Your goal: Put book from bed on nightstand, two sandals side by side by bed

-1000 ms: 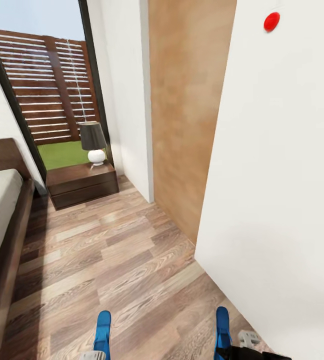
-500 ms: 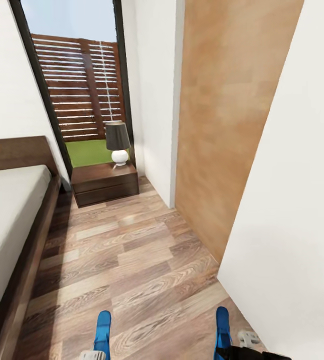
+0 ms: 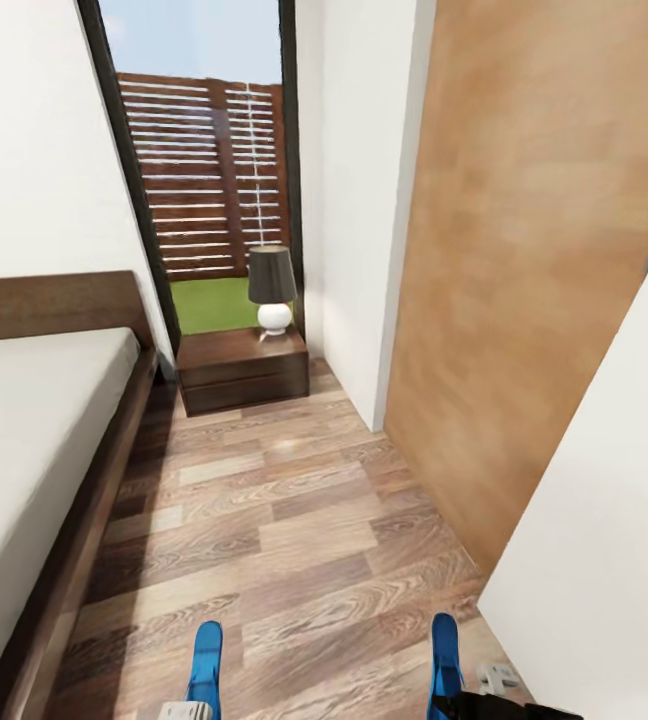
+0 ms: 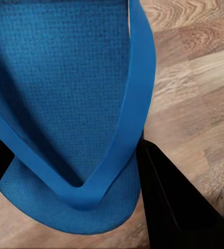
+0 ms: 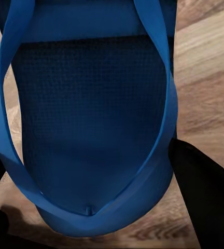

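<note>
Above the floor beside the dark-framed grey-mattress bed (image 3: 54, 560): left gripper (image 4: 70, 171) clamps one bright blue flip-flop sandal (image 4: 65, 104), right gripper (image 5: 86, 171) its mate (image 5: 91, 114); long axes parallel, pointing toward the brown nightstand (image 3: 244, 370).

The brown wood-plank floor (image 3: 284, 520) runs between the bed (image 3: 34, 450) and a white wall. The bed's dark frame stands on it, carrying a bare pale grey mattress. At the far end the nightstand (image 3: 244, 370) sits on the floor just beside the headboard, with a dark-shaded lamp (image 3: 271, 290) on its glossy top.
</note>
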### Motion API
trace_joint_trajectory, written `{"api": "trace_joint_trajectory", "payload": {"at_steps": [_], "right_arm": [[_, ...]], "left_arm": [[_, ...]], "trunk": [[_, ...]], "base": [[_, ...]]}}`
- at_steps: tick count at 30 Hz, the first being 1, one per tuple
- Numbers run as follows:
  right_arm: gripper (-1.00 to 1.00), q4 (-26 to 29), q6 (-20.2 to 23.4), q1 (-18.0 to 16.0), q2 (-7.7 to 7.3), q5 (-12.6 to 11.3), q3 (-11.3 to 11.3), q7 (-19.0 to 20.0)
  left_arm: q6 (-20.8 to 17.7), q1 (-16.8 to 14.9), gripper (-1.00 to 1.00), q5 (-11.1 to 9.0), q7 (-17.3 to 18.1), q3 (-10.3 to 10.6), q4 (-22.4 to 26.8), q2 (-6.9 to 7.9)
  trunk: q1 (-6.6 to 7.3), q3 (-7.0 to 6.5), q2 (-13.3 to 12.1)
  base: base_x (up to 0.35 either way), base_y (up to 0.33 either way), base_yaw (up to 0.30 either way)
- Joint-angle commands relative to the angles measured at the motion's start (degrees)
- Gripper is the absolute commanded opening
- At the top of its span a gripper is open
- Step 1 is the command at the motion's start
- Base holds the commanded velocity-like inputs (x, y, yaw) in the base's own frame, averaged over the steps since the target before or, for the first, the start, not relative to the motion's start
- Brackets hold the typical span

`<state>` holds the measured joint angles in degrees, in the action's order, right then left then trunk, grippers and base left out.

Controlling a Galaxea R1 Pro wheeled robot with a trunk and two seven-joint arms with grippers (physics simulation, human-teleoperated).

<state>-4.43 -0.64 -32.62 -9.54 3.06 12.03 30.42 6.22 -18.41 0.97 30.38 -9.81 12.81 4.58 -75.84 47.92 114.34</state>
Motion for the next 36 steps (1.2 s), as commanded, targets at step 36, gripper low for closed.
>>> {"api": "trace_joint_trajectory", "payload": {"at_steps": [36], "right_arm": [[-1.0, -0.1, -0.1, -0.1, -0.04, 0.3, 0.5, 0.2]], "left_arm": [[0.2, 0.0, -1.0, 0.3, 0.3, -0.2, -0.1, -0.01]], "trunk": [[-0.02, 0.05, 0.0]], "base": [[0.32, 0.0, 0.003]]}}
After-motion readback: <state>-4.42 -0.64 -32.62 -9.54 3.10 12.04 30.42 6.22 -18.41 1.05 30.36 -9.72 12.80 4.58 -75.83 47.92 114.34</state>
